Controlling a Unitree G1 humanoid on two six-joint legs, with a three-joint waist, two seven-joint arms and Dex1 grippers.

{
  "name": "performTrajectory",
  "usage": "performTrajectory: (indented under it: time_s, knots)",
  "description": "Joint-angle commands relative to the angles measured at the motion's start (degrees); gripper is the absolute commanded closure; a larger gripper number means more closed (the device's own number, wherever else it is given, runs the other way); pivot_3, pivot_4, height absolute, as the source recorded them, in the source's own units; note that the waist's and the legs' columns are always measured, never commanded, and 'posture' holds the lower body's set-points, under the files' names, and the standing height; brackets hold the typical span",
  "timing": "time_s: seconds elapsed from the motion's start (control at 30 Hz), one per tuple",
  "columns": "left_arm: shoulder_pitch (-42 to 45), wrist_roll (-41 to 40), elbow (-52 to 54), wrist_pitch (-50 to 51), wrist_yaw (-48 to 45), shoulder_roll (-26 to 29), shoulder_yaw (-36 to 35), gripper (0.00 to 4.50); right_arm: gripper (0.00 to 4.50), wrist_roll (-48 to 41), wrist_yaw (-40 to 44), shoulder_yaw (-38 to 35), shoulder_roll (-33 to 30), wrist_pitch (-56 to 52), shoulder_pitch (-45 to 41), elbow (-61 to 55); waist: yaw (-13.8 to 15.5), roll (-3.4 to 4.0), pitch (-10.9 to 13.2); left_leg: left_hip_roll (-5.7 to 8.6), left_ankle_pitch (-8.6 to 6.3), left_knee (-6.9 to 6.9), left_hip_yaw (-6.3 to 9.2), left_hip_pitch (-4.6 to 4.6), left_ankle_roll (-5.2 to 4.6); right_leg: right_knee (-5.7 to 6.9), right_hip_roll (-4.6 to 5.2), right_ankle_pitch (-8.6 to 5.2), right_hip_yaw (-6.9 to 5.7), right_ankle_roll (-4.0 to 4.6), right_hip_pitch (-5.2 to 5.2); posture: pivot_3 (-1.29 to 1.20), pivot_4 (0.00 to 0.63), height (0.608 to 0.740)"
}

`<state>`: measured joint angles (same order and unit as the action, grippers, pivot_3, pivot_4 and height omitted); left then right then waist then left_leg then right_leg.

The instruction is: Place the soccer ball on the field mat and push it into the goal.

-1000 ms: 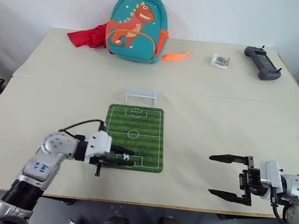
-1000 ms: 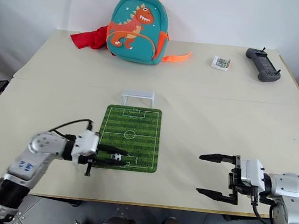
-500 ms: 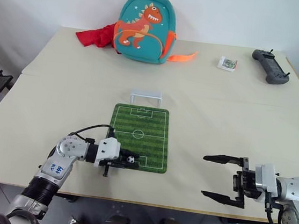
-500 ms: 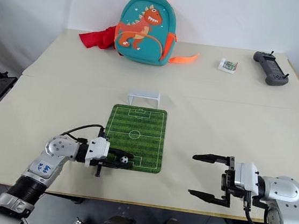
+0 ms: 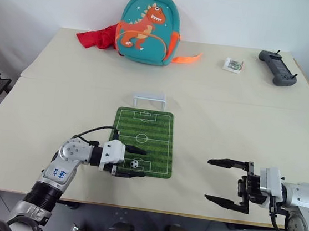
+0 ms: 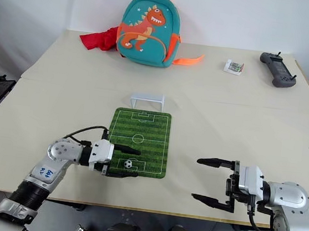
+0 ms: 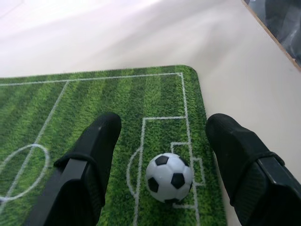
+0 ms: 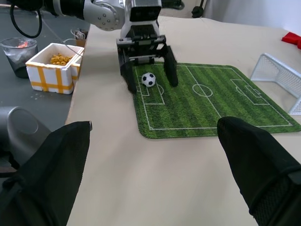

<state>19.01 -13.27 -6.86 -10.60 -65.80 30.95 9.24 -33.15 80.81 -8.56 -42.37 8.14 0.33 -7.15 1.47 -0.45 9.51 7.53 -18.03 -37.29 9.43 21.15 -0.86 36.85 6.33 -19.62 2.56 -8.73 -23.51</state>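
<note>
A: The left gripper [image 5: 136,161] has its fingers [image 7: 96,141] spread, the soccer ball [image 5: 135,162] loose between them, lower centre of frame, on the field mat [image 5: 152,132]. Right gripper [image 5: 225,182] spread, empty, lower right
B: So the goal [image 5: 149,99] sits straight up-frame, beyond the mat's far edge
</note>
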Motion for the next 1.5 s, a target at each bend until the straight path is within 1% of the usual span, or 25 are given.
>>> performTrajectory:
  time_s: [0.03,0.13,0.23,0.27,0.33,0.43,0.57,0.63,0.73,0.97,1.17,1.27,1.37,1.43,1.5]
  knots:
    - [-2.5,-6.1,8.7,2.4,-1.8,2.6,-3.6,1.11,0.0,-0.7,0.0,-0.2,0.0,-0.5,0.2,-1.8,-0.1,0.0,0.0,-0.01,0.0,0.01,0.0,0.0,0.0,0.0,0.0,0.0,0.01,0.0,-0.01,0.0,0.15,0.74]
    - [-6.6,-10.6,15.8,6.2,-3.0,6.4,-6.6,1.11,0.0,-0.8,0.1,-0.4,0.0,-0.8,-0.2,-1.3,-0.2,0.0,0.0,-0.04,-0.01,0.06,0.0,-0.01,0.01,0.0,-0.01,0.0,0.02,0.0,-0.04,0.0,0.15,0.74]
    - [-9.9,-13.1,19.8,9.1,-3.1,9.1,-9.0,1.11,0.0,-1.0,0.1,-0.7,0.2,-0.6,-0.7,-0.5,-0.1,0.01,0.0,-0.06,-0.02,0.07,-0.01,-0.03,0.02,-0.01,-0.02,0.0,0.04,0.01,-0.03,0.0,0.15,0.74]
    - [-11.3,-13.5,20.6,9.7,-3.3,10.1,-9.7,1.29,0.0,-1.3,0.0,-0.9,0.7,-0.1,-1.0,-0.2,-0.1,0.01,0.0,-0.06,-0.02,0.07,-0.01,-0.04,0.02,-0.02,-0.02,0.0,0.04,0.01,-0.01,0.0,0.15,0.74]
    - [-16.1,-14.4,22.0,11.1,-3.9,11.7,-11.0,1.73,0.0,-1.3,-0.9,-1.2,1.8,0.6,-1.9,0.6,-0.1,0.01,0.0,-0.05,-0.02,0.04,-0.01,-0.04,0.01,-0.06,-0.02,0.01,0.04,0.02,0.03,0.0,0.15,0.74]
    - [-20.4,-14.0,22.7,12.4,-3.3,11.4,-9.7,2.69,0.0,-0.5,-0.2,-1.0,2.4,1.7,-2.4,1.9,-0.1,0.01,0.0,-0.06,-0.03,0.1,-0.03,-0.05,0.0,-0.09,-0.02,0.01,0.06,0.02,0.03,0.0,0.15,0.74]
    - [-21.2,-10.4,21.9,12.3,-1.5,8.9,-5.4,3.97,0.0,-0.4,-0.2,-0.8,2.5,1.9,-2.4,2.1,0.4,0.03,0.0,-0.05,-0.03,0.06,-0.02,-0.04,-0.01,-0.12,-0.02,0.02,0.03,0.03,0.06,0.0,0.15,0.74]
    - [-19.6,-9.0,19.9,11.9,0.6,6.4,-4.2,4.48,0.0,-0.2,-0.2,-0.8,2.6,2.1,-2.2,2.1,0.3,0.04,0.0,-0.05,-0.03,0.04,-0.03,-0.04,0.0,-0.13,-0.03,0.02,0.03,0.04,0.07,0.0,0.15,0.74]
    - [-17.1,-8.0,17.8,12.2,2.7,3.5,-3.2,4.48,0.0,0.1,-0.5,-1.0,2.7,2.2,-1.5,2.0,0.3,0.04,0.0,-0.06,-0.03,0.03,-0.03,-0.04,0.0,-0.09,-0.05,0.03,0.01,0.05,0.06,0.0,0.15,0.74]
    - [-13.4,-6.4,13.7,13.4,2.8,3.2,-2.3,4.48,0.0,0.2,-1.4,-0.9,2.8,2.4,-0.3,0.8,-0.1,0.04,0.0,-0.1,-0.04,0.07,-0.07,-0.06,0.01,-0.07,-0.08,0.03,0.04,0.06,0.01,0.0,0.15,0.74]
    - [-7.7,-4.1,6.3,11.0,2.5,2.0,-1.9,4.48,0.0,0.1,-2.5,-0.2,3.3,2.2,-0.8,0.1,0.1,0.04,0.0,-0.08,-0.04,-0.01,-0.07,-0.05,0.01,-0.04,-0.07,0.03,0.03,0.06,0.02,0.0,0.15,0.74]
    - [-1.2,-3.3,0.7,11.5,5.2,-1.6,-2.0,4.48,0.0,0.4,-3.5,0.0,4.0,2.3,-1.4,0.1,0.3,0.03,0.0,-0.06,-0.04,-0.03,-0.07,-0.04,0.01,-0.03,-0.07,0.04,0.01,0.05,0.02,0.0,0.15,0.74]
    - [9.4,1.5,-11.2,6.3,12.9,-6.3,-3.5,4.48,0.0,0.8,-5.6,0.5,5.4,2.3,-0.6,-1.6,0.8,-0.02,0.0,-0.05,-0.03,-0.17,-0.04,0.0,0.02,0.02,-0.09,0.04,-0.06,0.05,0.03,0.0,0.15,0.74]
    - [12.9,2.0,-15.1,3.5,16.6,-7.8,-5.8,4.48,0.0,0.6,-7.3,0.3,6.2,1.8,-0.1,-2.6,0.7,-0.05,0.0,-0.05,-0.04,-0.24,-0.04,0.05,0.03,0.06,-0.11,0.05,-0.07,0.04,0.01,0.0,0.15,0.74]
    - [14.3,1.0,-16.4,2.2,17.6,-8.3,-7.6,4.48,0.0,0.0,-10.9,-0.5,7.6,0.5,0.1,-3.5,-0.2,-0.07,0.0,-0.06,-0.06,-0.21,-0.09,0.04,0.03,0.06,-0.09,0.07,-0.04,0.02,-0.02,0.0,0.15,0.74]
